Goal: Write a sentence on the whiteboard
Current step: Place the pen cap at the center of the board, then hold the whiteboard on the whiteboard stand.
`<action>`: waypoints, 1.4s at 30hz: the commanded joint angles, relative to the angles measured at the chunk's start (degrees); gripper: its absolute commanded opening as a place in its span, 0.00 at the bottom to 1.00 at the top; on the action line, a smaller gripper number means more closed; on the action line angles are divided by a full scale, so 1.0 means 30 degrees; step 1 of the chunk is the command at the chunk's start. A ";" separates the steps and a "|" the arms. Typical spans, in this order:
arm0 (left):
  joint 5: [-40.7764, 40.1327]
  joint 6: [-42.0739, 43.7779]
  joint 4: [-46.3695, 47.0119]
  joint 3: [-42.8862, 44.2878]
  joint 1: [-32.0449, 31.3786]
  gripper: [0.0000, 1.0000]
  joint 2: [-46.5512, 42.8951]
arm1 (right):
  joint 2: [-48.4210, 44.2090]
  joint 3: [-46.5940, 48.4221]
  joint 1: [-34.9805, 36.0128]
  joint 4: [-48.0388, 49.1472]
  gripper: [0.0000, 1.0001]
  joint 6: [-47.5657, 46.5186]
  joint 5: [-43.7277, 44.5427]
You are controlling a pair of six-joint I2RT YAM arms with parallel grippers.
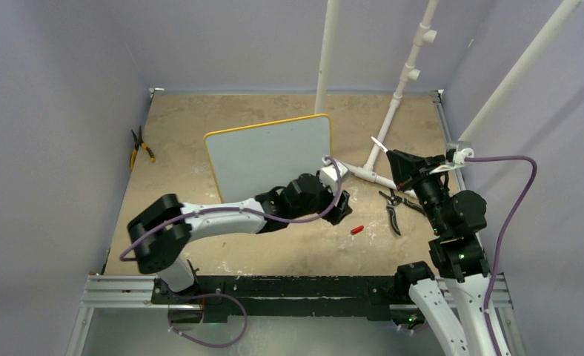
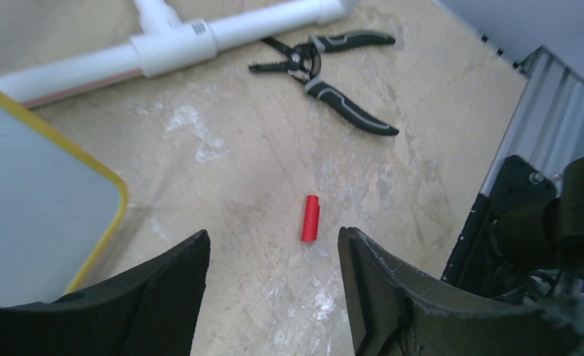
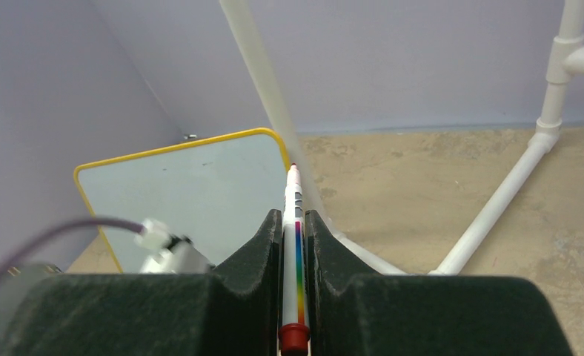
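White arm links (image 1: 215,222), black joints (image 1: 159,233), purple cables (image 1: 507,222)

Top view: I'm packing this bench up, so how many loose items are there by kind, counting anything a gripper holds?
Whiteboard: 1
Pliers: 2 (yellow-handled, black-handled)
Marker: 1
Red cap: 1
Total: 5
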 commanded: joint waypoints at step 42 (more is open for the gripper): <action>1.1654 -0.0134 -0.7801 -0.0629 2.2567 0.69 -1.4103 | 1.0867 -0.1022 1.2062 1.4164 0.00 0.1150 0.3330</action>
